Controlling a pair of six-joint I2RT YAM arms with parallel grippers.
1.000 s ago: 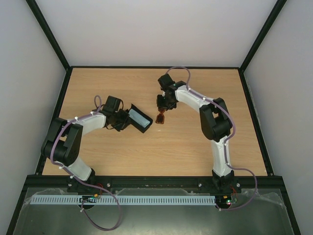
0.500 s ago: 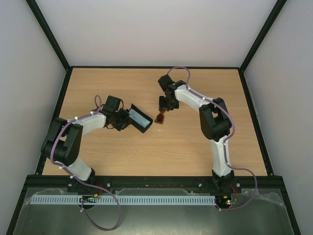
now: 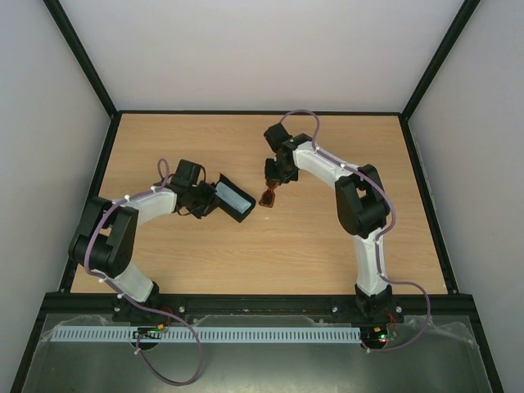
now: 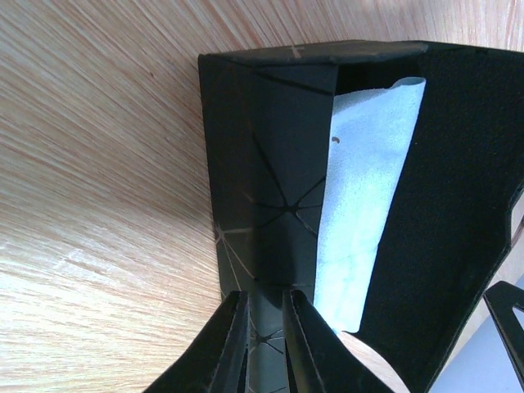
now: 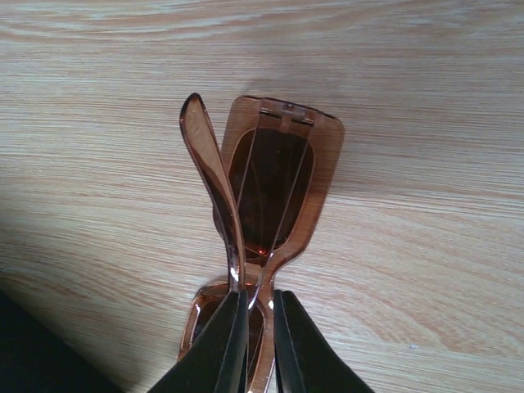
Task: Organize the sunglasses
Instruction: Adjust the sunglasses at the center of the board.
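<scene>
The sunglasses have a brown frame and amber lenses, temples folded. My right gripper is shut on their bridge and holds them just above the wooden table; they show in the top view below that gripper. The black oblong case lies open left of the sunglasses, with a light blue cloth inside it. My left gripper is shut on the case's near wall and holds it; in the top view it sits at the case's left end.
The wooden table is fenced by a black frame and white walls on three sides. The sunglasses hang a short way right of the case's open mouth. A grey cable tray runs along the near edge.
The right gripper with the sunglasses has barely moved between the earliest frame and now. The left arm and the case have not moved.
</scene>
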